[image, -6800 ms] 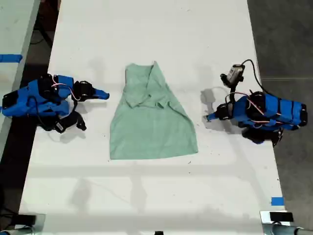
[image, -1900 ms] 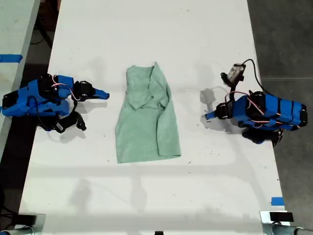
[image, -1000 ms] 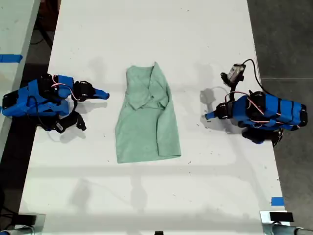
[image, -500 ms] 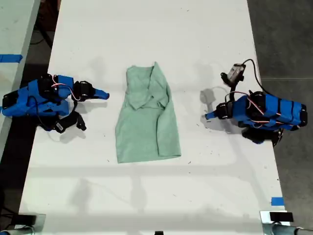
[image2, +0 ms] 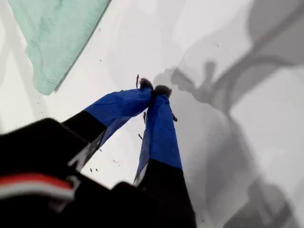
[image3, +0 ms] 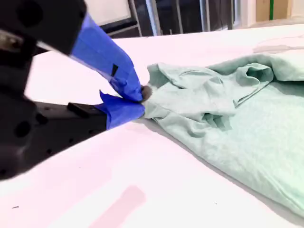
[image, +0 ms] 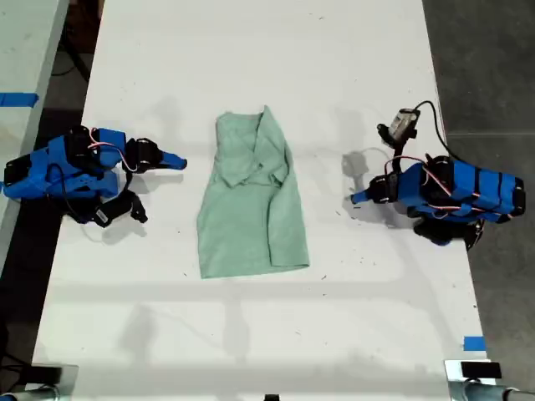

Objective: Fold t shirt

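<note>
Tools (image: 177, 159) (image: 358, 199) rest closed beside the wrinkled, mint-green t shirt (image: 251, 200).

A white table (image: 251, 50) bears the t shirt (image: 251, 205).

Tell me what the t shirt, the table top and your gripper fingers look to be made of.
The t shirt: soft matte knit cloth, likely cotton jersey; it wrinkles and drapes in limp folds. The table: a smooth white hard surface, perhaps laminate, faintly glossy and scattered with dark specks. The fingers of my first gripper and my second gripper: rigid blue plastic, possibly printed, on black bodies.
</note>
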